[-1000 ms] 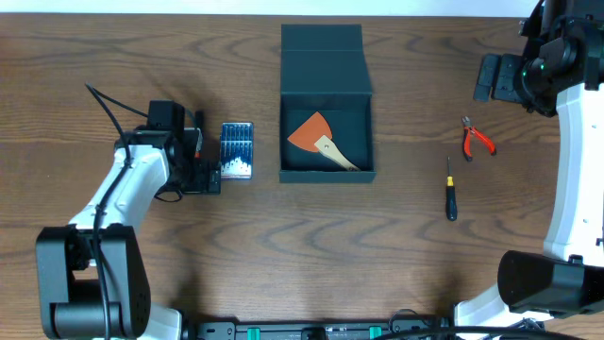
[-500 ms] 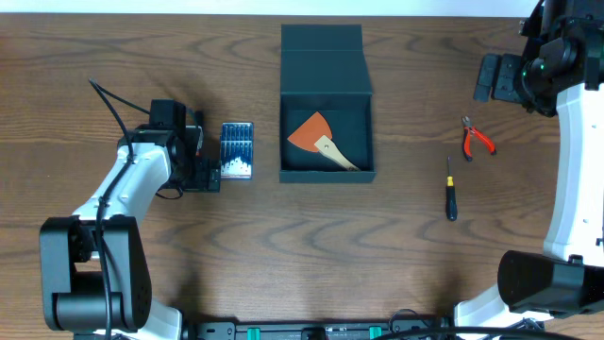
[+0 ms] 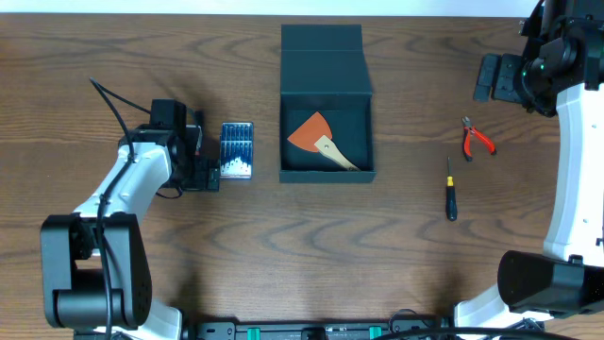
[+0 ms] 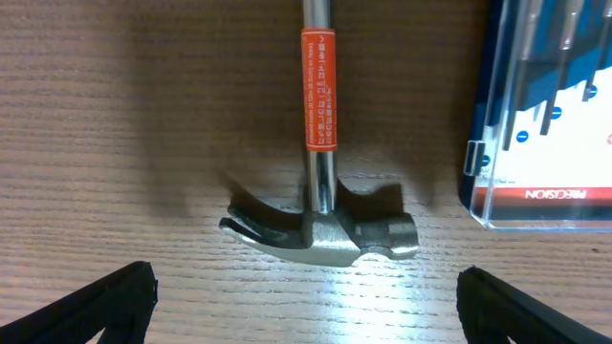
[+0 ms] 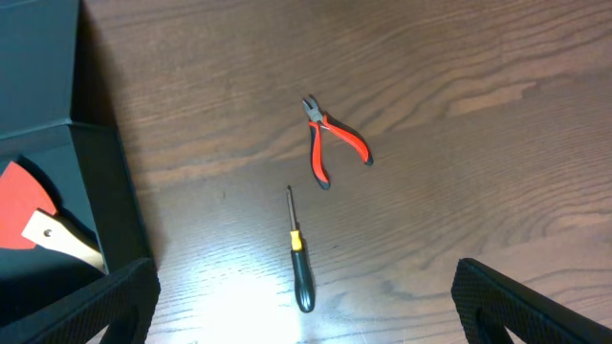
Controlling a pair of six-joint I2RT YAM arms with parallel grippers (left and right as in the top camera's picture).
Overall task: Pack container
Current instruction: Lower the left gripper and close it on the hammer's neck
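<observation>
The container (image 3: 327,176) is a dark teal-black box in the middle of the table, open, with its flap lid folded back. An orange scraper with a wooden handle (image 3: 317,140) lies inside; both also show in the right wrist view, container (image 5: 48,86) and scraper (image 5: 29,215). My left gripper (image 4: 306,301) is open just above the table, its fingers either side of the head of a hammer (image 4: 320,234) with an orange label. My right gripper (image 5: 306,306) is open and empty, held high at the far right (image 3: 486,77).
A small blue case of silver bits (image 3: 237,150) lies right of the hammer, also in the left wrist view (image 4: 550,115). Red-handled pliers (image 3: 476,139) (image 5: 330,143) and a black screwdriver (image 3: 450,201) (image 5: 299,263) lie right of the container.
The left arm has shifted very slightly over the hammer. Nothing else has moved.
</observation>
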